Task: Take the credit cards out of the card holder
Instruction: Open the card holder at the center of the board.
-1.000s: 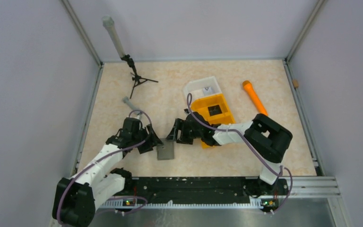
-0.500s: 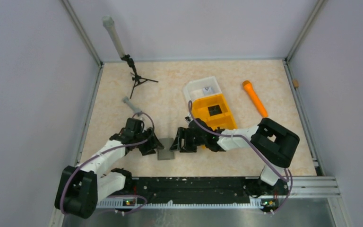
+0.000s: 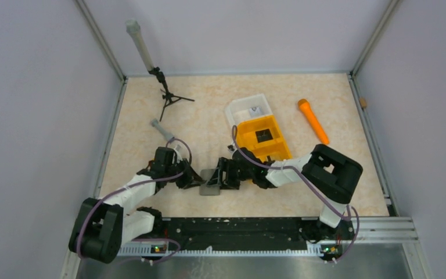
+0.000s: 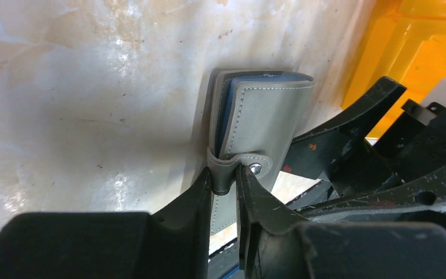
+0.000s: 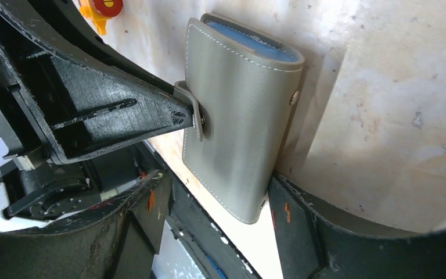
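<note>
Left jaws are meeting the card holder (image 3: pixel 211 183) on the surface (image 3: pixel 209 110), overhead. Left wrist: they're pinching its snap strap (image 4: pixel 261 158). Right wrist: right jaws are straddling the holder wide, unclamped; credit cards (image 5: pixel 250 42) are sitting inside. Opening step, I'd say; next, peeling that strap free.

I see a beige marbled tabletop (image 3: pixel 209 87). Right of centre, an orange two-compartment bin (image 3: pixel 250 131) touches a clear plastic tray (image 3: pixel 239 106) behind it. An orange microphone (image 3: pixel 313 120) lies farther right. At back left a small black tripod (image 3: pixel 170 100) stands, with a short grey rod (image 3: pixel 161 128) lying nearby.
</note>
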